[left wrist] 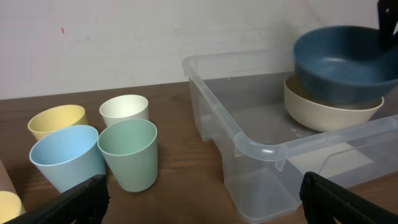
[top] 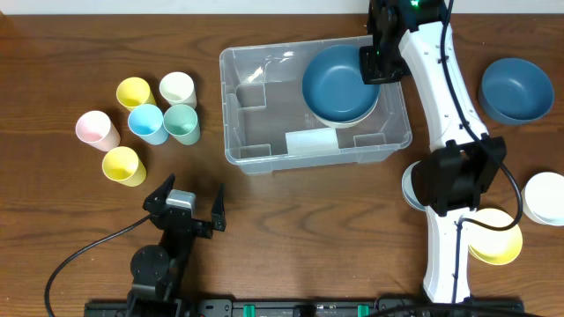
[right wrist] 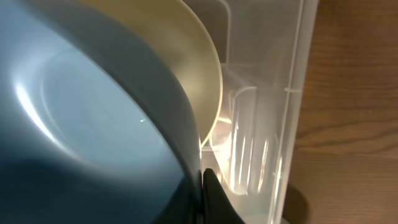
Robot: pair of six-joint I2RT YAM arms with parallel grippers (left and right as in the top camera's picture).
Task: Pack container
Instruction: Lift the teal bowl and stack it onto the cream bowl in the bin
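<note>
The clear plastic container (top: pixel 227 106) lies in the upper middle of the table. In its right end a dark blue bowl (top: pixel 339 79) is held tilted just above a cream bowl (top: pixel 348 117). My right gripper (top: pixel 374 63) is shut on the blue bowl's right rim. The right wrist view shows the blue bowl (right wrist: pixel 81 124) pinched at my right gripper (right wrist: pixel 202 186), with the cream bowl (right wrist: pixel 196 68) and the container wall (right wrist: pixel 292 93) behind. My left gripper (top: pixel 187 201) stands open and empty near the front edge. It (left wrist: pixel 202 196) faces the container (left wrist: pixel 249 146) and the blue bowl (left wrist: pixel 339 62).
Several cups stand at the left: yellow (top: pixel 134 92), white (top: pixel 177 88), blue (top: pixel 146 122), green (top: pixel 181 123), pink (top: pixel 97 129) and another yellow (top: pixel 123 165). At the right are a blue bowl (top: pixel 516 89), a white bowl (top: pixel 546 198) and a yellow bowl (top: pixel 495 238).
</note>
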